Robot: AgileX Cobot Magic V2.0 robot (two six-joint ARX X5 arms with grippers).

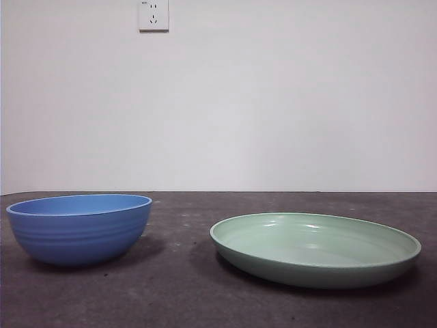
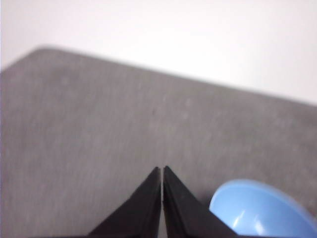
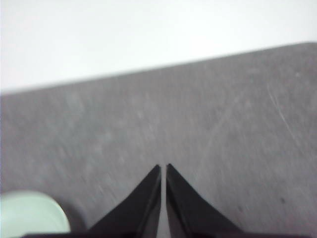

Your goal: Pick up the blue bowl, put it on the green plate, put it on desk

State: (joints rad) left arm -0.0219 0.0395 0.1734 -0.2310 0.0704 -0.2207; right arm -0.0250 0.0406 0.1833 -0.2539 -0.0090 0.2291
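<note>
Just beside the left tool [image 2: 162, 171], whose jaws are pressed together on nothing, the blue bowl [image 1: 79, 227] sits upright on the worktop [image 1: 177, 287], well apart from the green plate [image 1: 315, 247]. The bowl looks rigid, light and smooth; pinch its rim. The right tool [image 3: 163, 168] is likewise closed, empty.

You see only the jaws of each arm: the left gripper [image 2: 162, 169] shows two matte black, wedge-shaped jaws tapering to sharp tips, and the right gripper [image 3: 163, 167] looks identical, smooth, with flat inner faces.
</note>
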